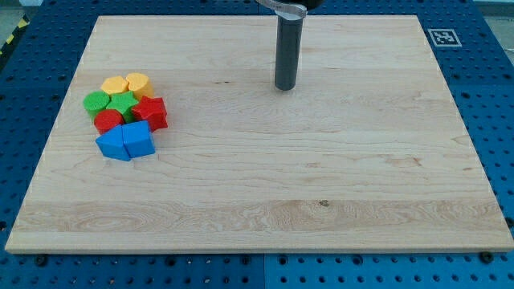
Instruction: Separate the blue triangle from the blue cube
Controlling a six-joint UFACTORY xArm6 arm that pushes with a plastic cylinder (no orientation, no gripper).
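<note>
My tip (285,87), with no pincer, stands well right of the touching blue cube (113,144) and blue triangle (138,140), seemingly the right-hand one. I'd wedge between them gently.

Eight coloured blocks cluster tightly at the wooden board's (321,177) left edge; blue triangle block (138,140) touches blue cube block (113,145). My tip (285,87) stands well apart, upper centre.

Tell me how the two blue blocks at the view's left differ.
The blue cube shows a flat top and square faces; the blue triangle shows sloping faces meeting at a ridge. The blue triangle lies to the view's left, at the cluster's outer corner; the blue cube sits below the red block. Both are the same blue, touch each other, and lie far from my tip.
</note>
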